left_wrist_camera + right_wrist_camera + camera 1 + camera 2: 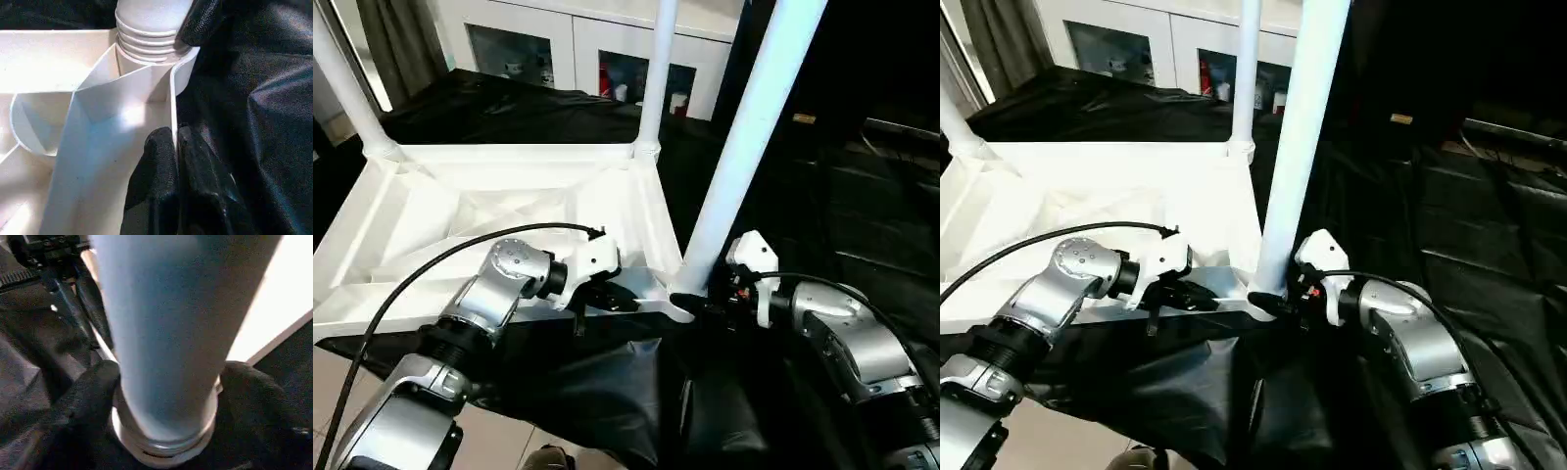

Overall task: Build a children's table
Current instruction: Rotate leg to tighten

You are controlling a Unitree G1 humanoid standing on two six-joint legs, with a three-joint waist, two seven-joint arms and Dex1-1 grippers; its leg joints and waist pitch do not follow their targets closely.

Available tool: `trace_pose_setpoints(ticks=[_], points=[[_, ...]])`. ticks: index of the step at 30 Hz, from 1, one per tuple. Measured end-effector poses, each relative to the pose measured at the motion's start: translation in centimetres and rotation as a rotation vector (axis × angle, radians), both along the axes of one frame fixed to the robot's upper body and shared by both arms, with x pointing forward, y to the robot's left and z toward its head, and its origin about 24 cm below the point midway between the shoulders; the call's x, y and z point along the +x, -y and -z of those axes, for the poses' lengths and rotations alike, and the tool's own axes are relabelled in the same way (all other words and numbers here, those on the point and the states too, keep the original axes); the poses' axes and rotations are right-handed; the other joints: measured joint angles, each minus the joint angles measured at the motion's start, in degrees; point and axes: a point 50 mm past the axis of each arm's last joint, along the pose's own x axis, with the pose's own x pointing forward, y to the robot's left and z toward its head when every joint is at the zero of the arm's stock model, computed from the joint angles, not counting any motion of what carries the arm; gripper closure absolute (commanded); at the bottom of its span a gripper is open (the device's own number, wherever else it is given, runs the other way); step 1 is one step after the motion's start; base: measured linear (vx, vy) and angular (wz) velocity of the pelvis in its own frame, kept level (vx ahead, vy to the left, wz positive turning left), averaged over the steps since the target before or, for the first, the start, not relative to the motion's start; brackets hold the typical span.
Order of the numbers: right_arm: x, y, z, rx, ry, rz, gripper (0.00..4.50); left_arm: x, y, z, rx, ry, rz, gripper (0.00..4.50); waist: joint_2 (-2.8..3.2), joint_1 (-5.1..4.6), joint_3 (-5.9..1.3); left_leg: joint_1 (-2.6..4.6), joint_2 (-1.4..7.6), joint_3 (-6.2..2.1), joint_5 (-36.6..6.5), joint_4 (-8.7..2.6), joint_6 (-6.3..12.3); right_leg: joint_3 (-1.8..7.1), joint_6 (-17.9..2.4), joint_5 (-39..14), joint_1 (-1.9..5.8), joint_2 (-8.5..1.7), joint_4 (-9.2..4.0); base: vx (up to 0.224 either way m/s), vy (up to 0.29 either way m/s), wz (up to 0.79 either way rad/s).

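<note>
Right gripper (1278,299) spread around base of nearest leg (744,137), one finger each side, apparently gripping it at corner socket (151,63). Left gripper (607,299) pinched shut on tabletop (489,211) rim just beside that socket. Leg axis upright, slightly tilted; right arm nearer. Two far legs already standing.

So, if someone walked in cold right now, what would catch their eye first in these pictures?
The upturned white tabletop lying on black sheeting, ribbed underside up, with legs rising from its corner sockets. Nearest stands the near-right leg, the right gripper set around its base, one black finger on each side. Beside it, the left gripper is shut on the tabletop's side wall at that same corner.
</note>
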Motion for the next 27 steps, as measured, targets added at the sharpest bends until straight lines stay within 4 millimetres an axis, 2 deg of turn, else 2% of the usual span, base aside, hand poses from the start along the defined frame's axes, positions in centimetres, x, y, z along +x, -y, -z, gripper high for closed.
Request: trace_pose_setpoints(ticks=[1, 2, 3, 11, 15, 22, 26, 27], points=[[0.0, 0.0, 0.0, 0.001, -0.001, -0.002, 1.28, 0.0, 0.0, 0.0, 0.0, -0.001, -0.001, 4.5, 0.0, -0.01, 0.0, 0.0, 0.0, 0.0, 0.0, 0.01, 0.0, 0.0, 0.0, 0.0, 0.0, 0.0, 0.0, 0.0, 0.0, 0.0], [0.0, 0.0, 0.0, 0.001, -0.001, -0.003, 1.54, 0.0, 0.0, 0.0, 0.0, -0.002, -0.001, 4.5, 0.0, -0.03, 0.0, 0.0, 0.0, 0.0, 0.0, 0.02, 0.0, 0.0, 0.0, 0.0, 0.0, 0.0, 0.0, 0.0, 0.0, 0.0], [0.0, 0.0, 0.0, 0.0, -0.001, -0.004, 1.59, 0.0, 0.0, 0.0, 0.0, -0.003, -0.002, 4.5, 0.0, -0.03, 0.0, 0.0, 0.0, 0.0, 0.0, 0.03, 0.0, 0.0, 0.0, 0.0, 0.0, 0.0, 0.01, 0.0, 0.0, 0.0], [0.1, -0.6, 0.3, 0.017, 0.01, 0.043, 1.85, 0.2, 0.2, 0.1, -0.001, 0.01, -0.037, 4.5, -0.02, -0.16, -0.02, 0.05, 0.01, -0.01, 0.0, 0.09, 0.0, 0.01, -0.02, 0.02, 0.02, 0.0, 0.11, 0.0, 0.0, 0.0], [1.7, -1.6, 1.1, 0.057, 0.035, 0.288, 1.87, 1.6, 1.5, 0.3, -0.009, 0.044, -0.19, 4.5, 0.0, -0.35, -0.06, 0.15, -0.01, 0.0, 0.0, 0.11, -0.01, 0.01, -0.17, 0.19, 0.01, -0.03, 0.14, 0.0, 0.0, 0.0], [4.8, -3.6, 1.5, 0.074, 0.034, 0.754, 1.88, 3.5, 5.9, 0.7, -0.004, 0.086, -0.422, 4.5, -0.06, -0.74, -0.12, 0.15, -0.12, -0.05, 0.0, 0.12, -0.02, 0.06, 0.0, 0.12, 0.06, -0.08, -0.09, 0.0, 0.0, 0.0], [5.3, -3.9, 1.3, 0.083, 0.036, 0.815, 1.88, 3.7, 6.6, 0.6, 0.002, 0.096, -0.444, 4.5, -0.02, -0.53, -0.14, 0.12, -0.14, -0.06, 0.0, 0.08, -0.02, 0.06, -0.09, 0.27, 0.08, -0.08, -0.09, 0.0, 0.0, 0.0], [5.3, -3.9, 1.3, 0.09, 0.037, 0.818, 1.33, 3.7, 6.6, 0.6, 0.001, 0.099, -0.442, 4.5, 0.0, -0.48, -0.15, 0.12, -0.13, -0.07, 0.0, 0.08, -0.02, 0.05, -0.17, 0.41, 0.08, -0.08, -0.09, 0.0, 0.0, 0.0]])
